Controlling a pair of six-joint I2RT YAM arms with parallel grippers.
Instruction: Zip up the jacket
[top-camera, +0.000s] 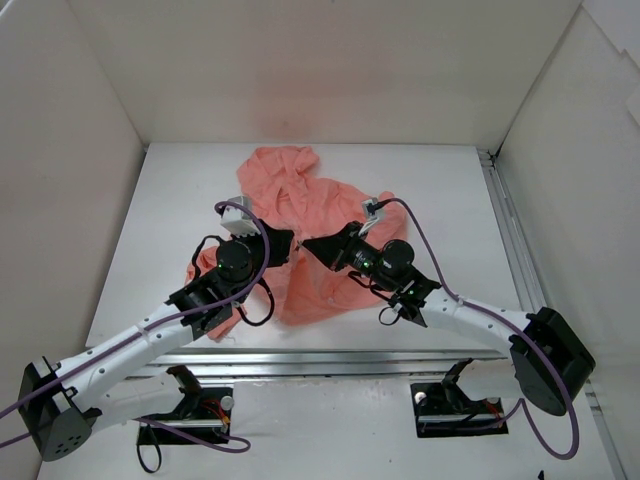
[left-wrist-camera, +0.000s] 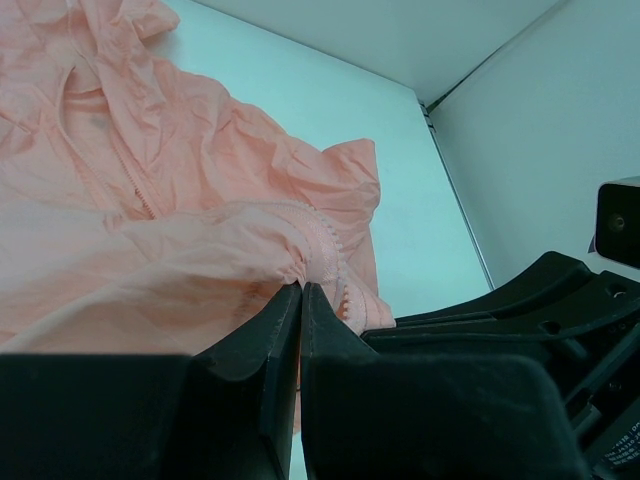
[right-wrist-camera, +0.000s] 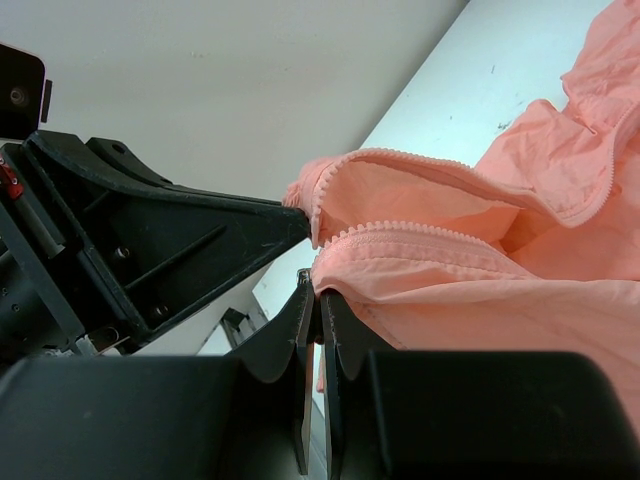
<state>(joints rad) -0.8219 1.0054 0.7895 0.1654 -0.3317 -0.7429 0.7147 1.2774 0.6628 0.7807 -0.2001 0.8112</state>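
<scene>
Salmon-pink, thin, wrinkled hooded jacket (top-camera: 300, 200) lies crumpled mid-table (top-camera: 450, 200), zip teeth rows apart. We note the left gripper (left-wrist-camera: 301, 292) pinching one zip edge and the right gripper (right-wrist-camera: 318, 292) pinching the other. The tips nearly meet, likely to align both sides.

Bright, even white light, only faint soft shadows on the flat white tabletop (top-camera: 450, 200) in the top view. Wrist views: wrinkled salmon-pink fabric jacket (left-wrist-camera: 150, 250) crisp, dark bottom edge blurred.
</scene>
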